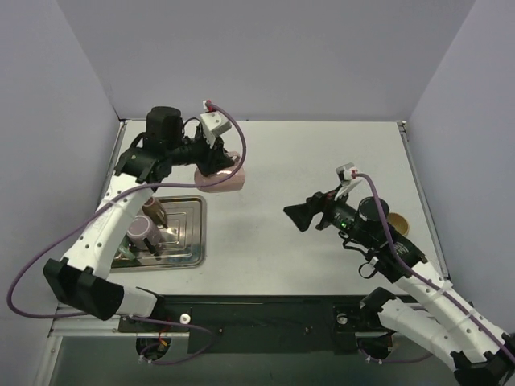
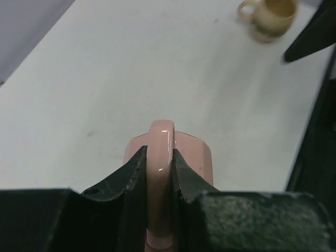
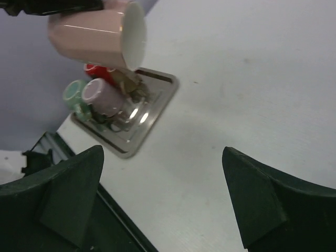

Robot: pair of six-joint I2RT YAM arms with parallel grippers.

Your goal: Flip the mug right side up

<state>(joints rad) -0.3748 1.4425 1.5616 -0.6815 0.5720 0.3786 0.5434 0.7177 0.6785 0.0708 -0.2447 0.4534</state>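
The pink mug is held on its side above the back left of the table, its handle turned up. My left gripper is shut on that handle. In the left wrist view the black fingers press both sides of the handle, with the mug's body below. Seen from the right wrist, the mug hangs level with its open white rim facing right, seemingly clear of the table. My right gripper stands open at mid-table, its fingers wide apart over bare tabletop.
A metal tray at the left holds a purple mug, a green one and a red one. A tan mug stands upright at the right, beside my right arm.
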